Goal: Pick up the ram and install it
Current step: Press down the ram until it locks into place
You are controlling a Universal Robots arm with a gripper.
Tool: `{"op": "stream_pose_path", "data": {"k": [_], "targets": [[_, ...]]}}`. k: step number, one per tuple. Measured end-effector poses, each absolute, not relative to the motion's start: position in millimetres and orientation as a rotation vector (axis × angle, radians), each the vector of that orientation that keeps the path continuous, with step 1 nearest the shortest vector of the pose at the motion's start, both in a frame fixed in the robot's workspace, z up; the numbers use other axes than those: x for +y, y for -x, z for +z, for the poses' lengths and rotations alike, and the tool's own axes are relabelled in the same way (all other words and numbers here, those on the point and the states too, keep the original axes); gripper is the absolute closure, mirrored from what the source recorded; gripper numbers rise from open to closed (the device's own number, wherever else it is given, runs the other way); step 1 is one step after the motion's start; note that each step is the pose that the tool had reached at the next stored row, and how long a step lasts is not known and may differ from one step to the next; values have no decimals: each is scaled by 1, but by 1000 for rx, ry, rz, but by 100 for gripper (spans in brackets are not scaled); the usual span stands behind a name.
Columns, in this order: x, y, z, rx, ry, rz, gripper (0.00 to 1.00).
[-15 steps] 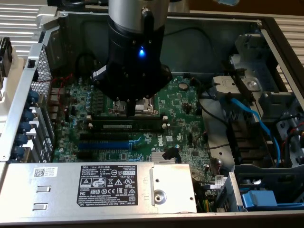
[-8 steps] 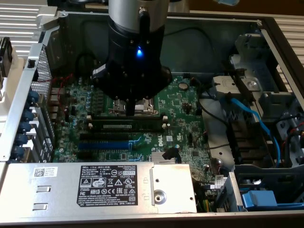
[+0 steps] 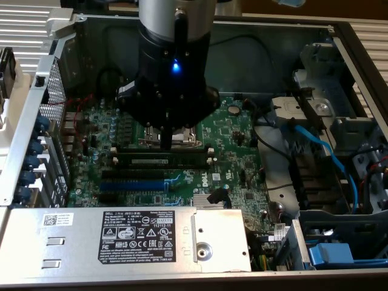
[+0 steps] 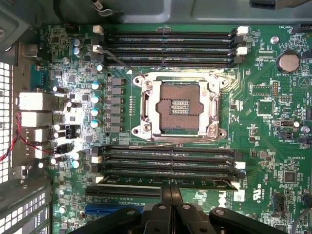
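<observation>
Pressing down with closed fingers, the black gripper (image 4: 169, 191) touches the long dark-green ram stick (image 4: 165, 181) in its black slot, holding nothing.

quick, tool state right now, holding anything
tool: shut, fingers together, tips down on the ram seated in its slot; nothing gripped between them.

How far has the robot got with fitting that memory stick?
The ram already sits in a black slot beside the empty processor socket. The shut pincer is right over its middle, holding nothing. Whether it has clicked fully home I cannot tell.
</observation>
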State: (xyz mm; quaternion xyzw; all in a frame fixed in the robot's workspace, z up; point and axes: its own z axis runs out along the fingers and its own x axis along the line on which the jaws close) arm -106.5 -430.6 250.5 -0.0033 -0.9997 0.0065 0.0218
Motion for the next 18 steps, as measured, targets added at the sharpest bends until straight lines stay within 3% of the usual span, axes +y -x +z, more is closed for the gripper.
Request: {"op": "stream_pose_path", "data": {"k": [18], "targets": [[-431, 104, 251, -3092, 177, 41, 90]]}}
